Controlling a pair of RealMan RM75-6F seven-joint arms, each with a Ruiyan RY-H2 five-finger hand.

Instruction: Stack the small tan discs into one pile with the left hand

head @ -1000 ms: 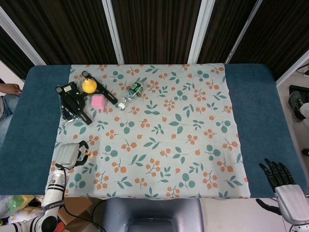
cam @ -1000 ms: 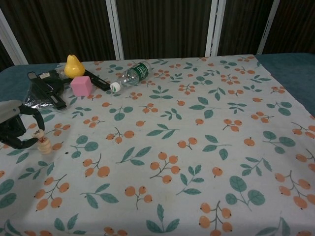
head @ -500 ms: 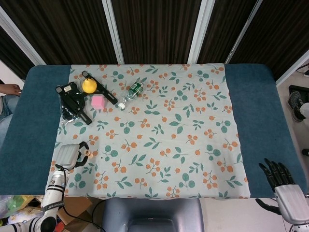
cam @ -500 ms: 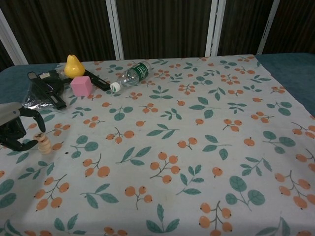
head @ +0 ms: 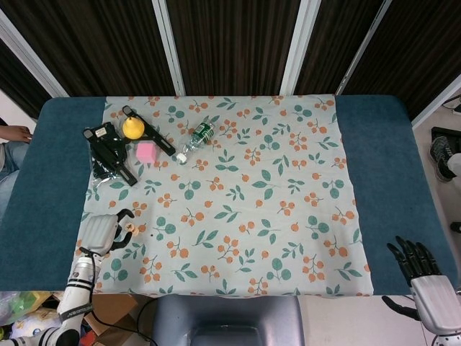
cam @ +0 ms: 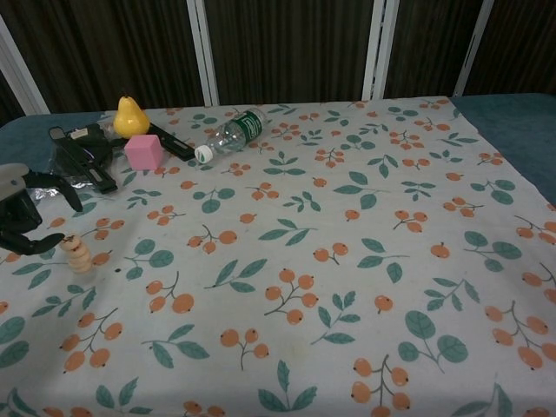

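A short pile of small tan discs (cam: 76, 254) stands upright on the floral cloth near its left edge; the head view shows the pile (head: 130, 232) as a small tan spot. My left hand (cam: 21, 214) hovers just left of the pile with its dark fingers spread apart, holding nothing and not touching the discs. From above, the left hand (head: 101, 232) sits at the cloth's left edge beside the pile. My right hand (head: 426, 279) hangs off the table at the lower right with straight fingers and nothing in it; the chest view does not show it.
At the back left lie a yellow pear (cam: 129, 116), a pink cube (cam: 143, 151), a black tool (cam: 82, 156) and a plastic bottle (cam: 232, 133) on its side. The floral cloth (head: 252, 209) covers the middle of the blue table (head: 389, 158).
My left hand has released the disc pile and risen slightly, with its fingers spreading wider. The pile stays standing. The right hand has not moved.
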